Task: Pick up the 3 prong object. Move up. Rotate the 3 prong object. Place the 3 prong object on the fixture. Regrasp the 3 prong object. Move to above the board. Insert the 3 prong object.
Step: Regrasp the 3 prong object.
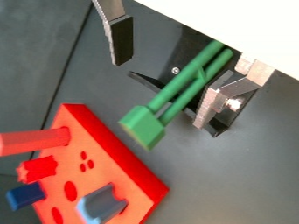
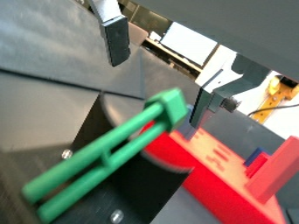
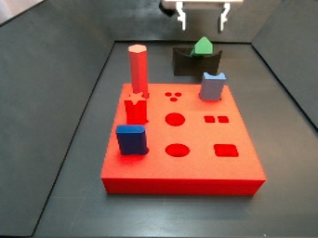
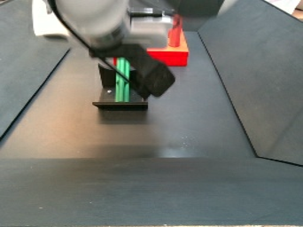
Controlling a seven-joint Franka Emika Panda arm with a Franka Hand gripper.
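3 prong object [image 1: 176, 92]: resting on fixture [image 3: 194, 63], tool [image 3: 204, 16] spread and empty above it; step, regrasp; next, descend and pinch the green shaft.

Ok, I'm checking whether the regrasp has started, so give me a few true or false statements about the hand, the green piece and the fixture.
1. The hand is open. True.
2. The 3 prong object is clamped between the fingers. False: it rests on the fixture, with both fingers clear of it.
3. The 3 prong object is already inserted in the board. False: it is on the fixture, beyond the board.
4. In a side view the hand hangs above the fixture. True.
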